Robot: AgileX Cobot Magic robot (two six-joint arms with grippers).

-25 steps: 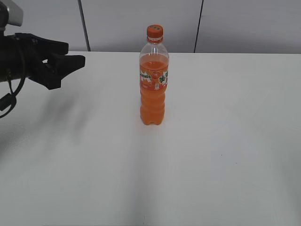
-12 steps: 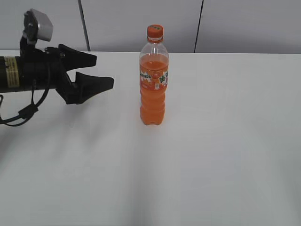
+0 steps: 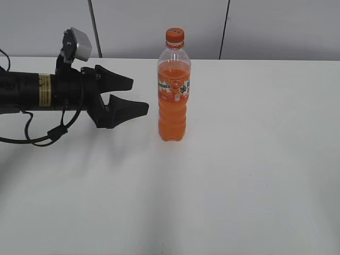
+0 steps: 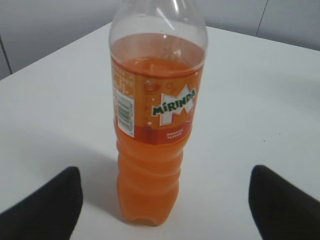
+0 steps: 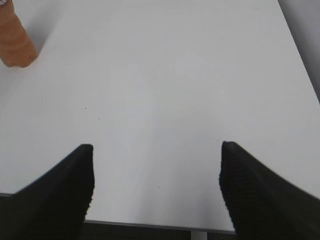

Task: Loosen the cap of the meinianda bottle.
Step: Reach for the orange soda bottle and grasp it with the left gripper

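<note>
The meinianda bottle (image 3: pixel 173 90) stands upright on the white table (image 3: pixel 249 159), full of orange soda, with its orange cap (image 3: pixel 175 35) on top. It also shows in the left wrist view (image 4: pixel 155 120), cap cut off by the frame top. My left gripper (image 3: pixel 139 96) is open, level with the bottle's label, its tips just left of the bottle and not touching it. In the left wrist view my left gripper (image 4: pixel 165 192) has its jaws wide apart on either side of the bottle's base. My right gripper (image 5: pixel 156 170) is open and empty over the table's edge, out of the exterior view.
Grey wall panels (image 3: pixel 159 26) run behind the table's far edge. The bottle's base (image 5: pixel 15 42) shows at the top left of the right wrist view, far from the right gripper. The table's edge (image 5: pixel 150 226) lies under the right gripper.
My left gripper has moved right along the table toward the bottle, from the far left to just beside it, staying open. The bottle has not moved.
</note>
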